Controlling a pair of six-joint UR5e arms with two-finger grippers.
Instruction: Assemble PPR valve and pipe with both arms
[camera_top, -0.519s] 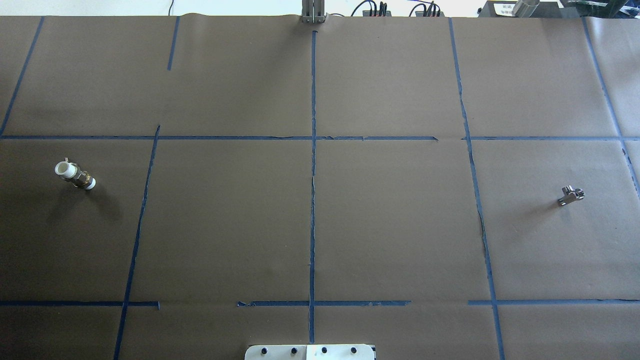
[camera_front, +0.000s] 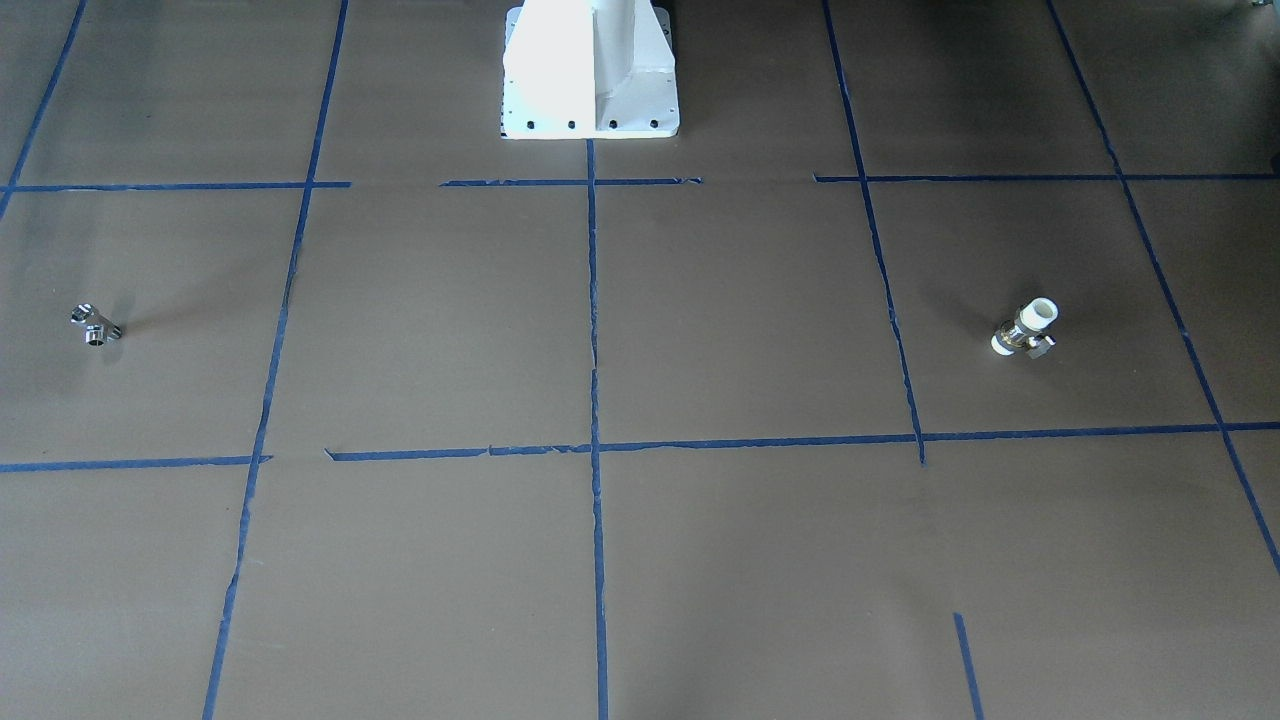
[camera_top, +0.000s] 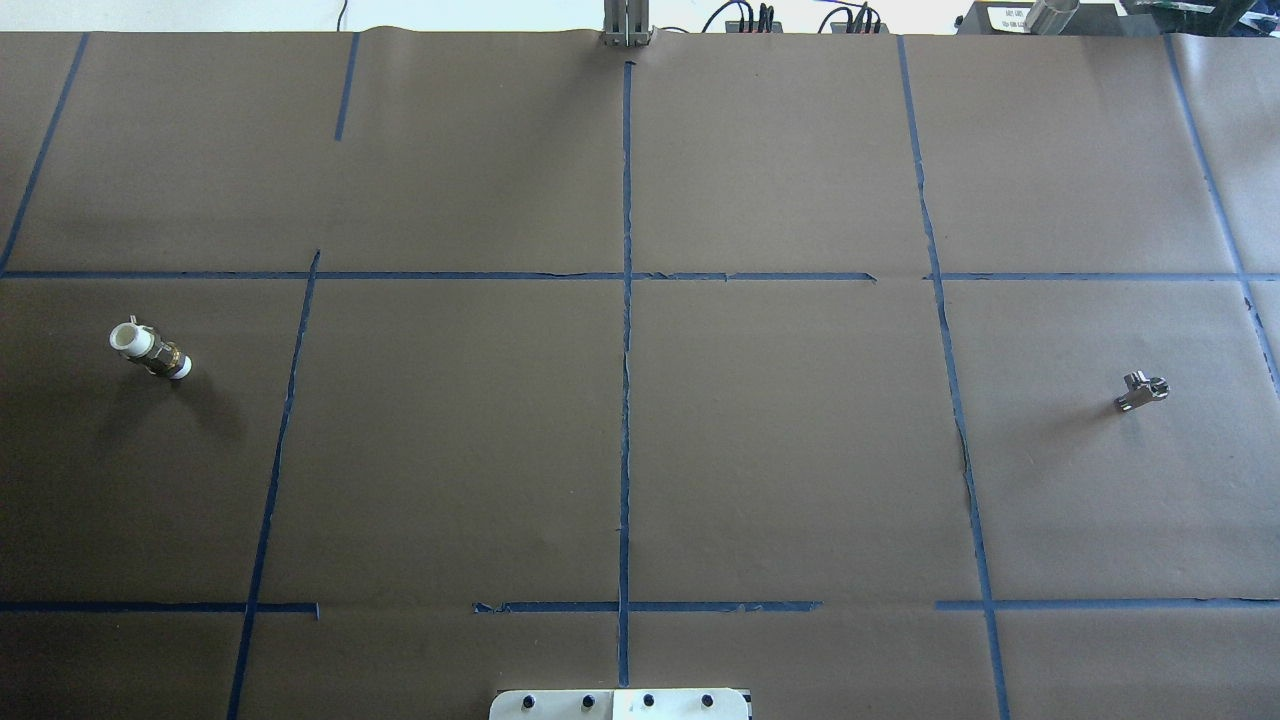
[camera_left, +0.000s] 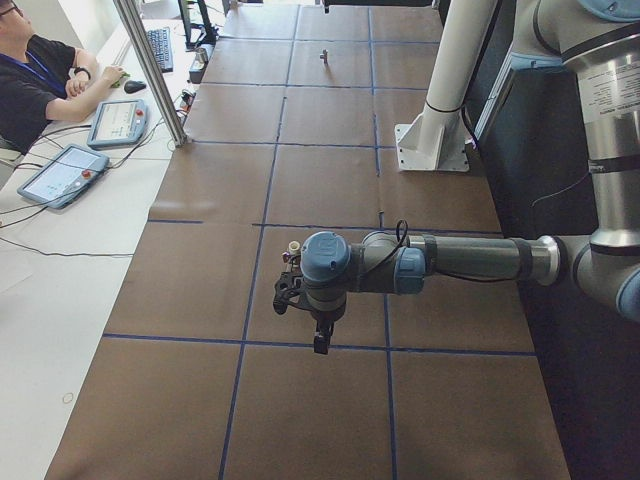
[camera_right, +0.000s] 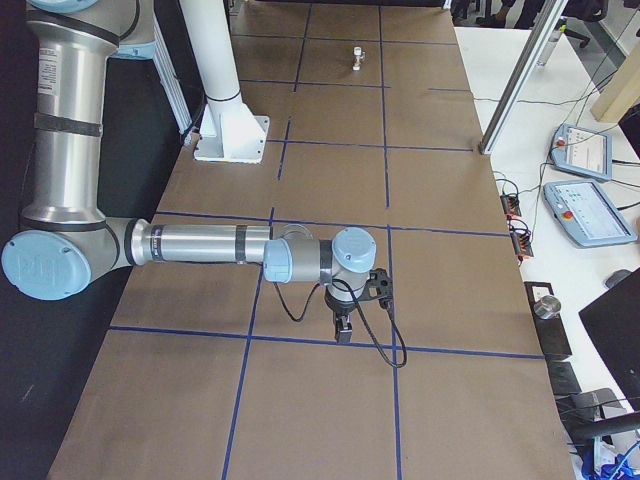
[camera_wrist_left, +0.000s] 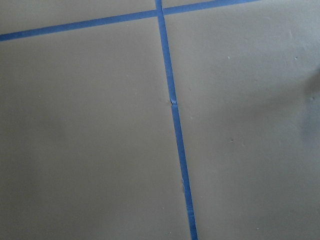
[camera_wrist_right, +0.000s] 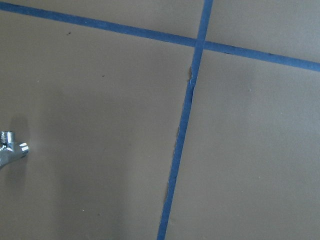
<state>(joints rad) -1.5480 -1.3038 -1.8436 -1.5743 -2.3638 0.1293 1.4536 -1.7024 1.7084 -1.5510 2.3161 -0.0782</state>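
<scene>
PPR valve (camera_top: 150, 351): bench (camera_top: 640, 450), robot's left; likely rigid, weighty; grip brass middle | pipe (camera_top: 1141, 390): far right; likely slick chrome; pinch a stub | left tool (camera_left: 321, 343), right tool (camera_right: 343, 330): spread or pressed together, cannot tell

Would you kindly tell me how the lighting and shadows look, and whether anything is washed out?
Overhead exterior: soft, even light; the PPR valve and the pipe cast faint, diffuse shadows. Exterior front-facing: the white pedestal base is overexposed, its faces washed out. Right wrist-mounted: the pipe glints, cropped at the left edge.
</scene>
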